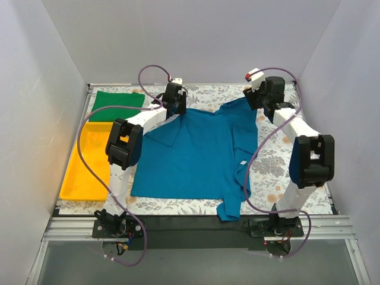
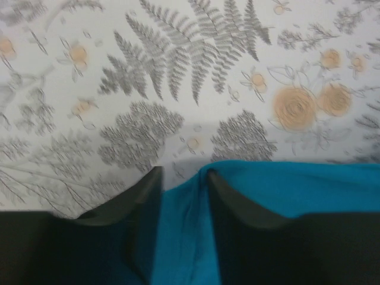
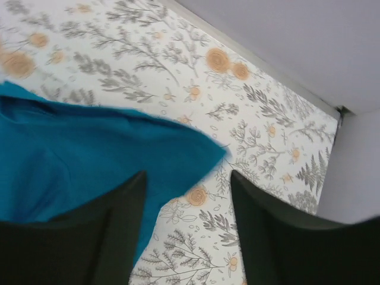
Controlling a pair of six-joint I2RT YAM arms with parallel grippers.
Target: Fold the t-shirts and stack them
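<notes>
The teal-blue t-shirt [image 1: 196, 157] lies spread across the middle of the floral cloth, with one sleeve hanging over the near edge. The green t-shirt [image 1: 119, 99] rests as a folded rectangle at the back left. My left gripper [image 1: 175, 98] is at the teal shirt's far left edge. In the left wrist view it [image 2: 184, 172] stands open, and a ridge of the teal shirt [image 2: 297, 184] lies in the gap. My right gripper [image 1: 255, 95] hovers at the far right corner. In its wrist view it [image 3: 187, 173] is open, above the teal shirt's [image 3: 89, 148] pointed corner.
A yellow tray [image 1: 83, 166] sits at the left, in front of the green shirt. The floral table cover [image 1: 279, 160] shows bare to the right of the teal shirt. White walls close in the back and both sides.
</notes>
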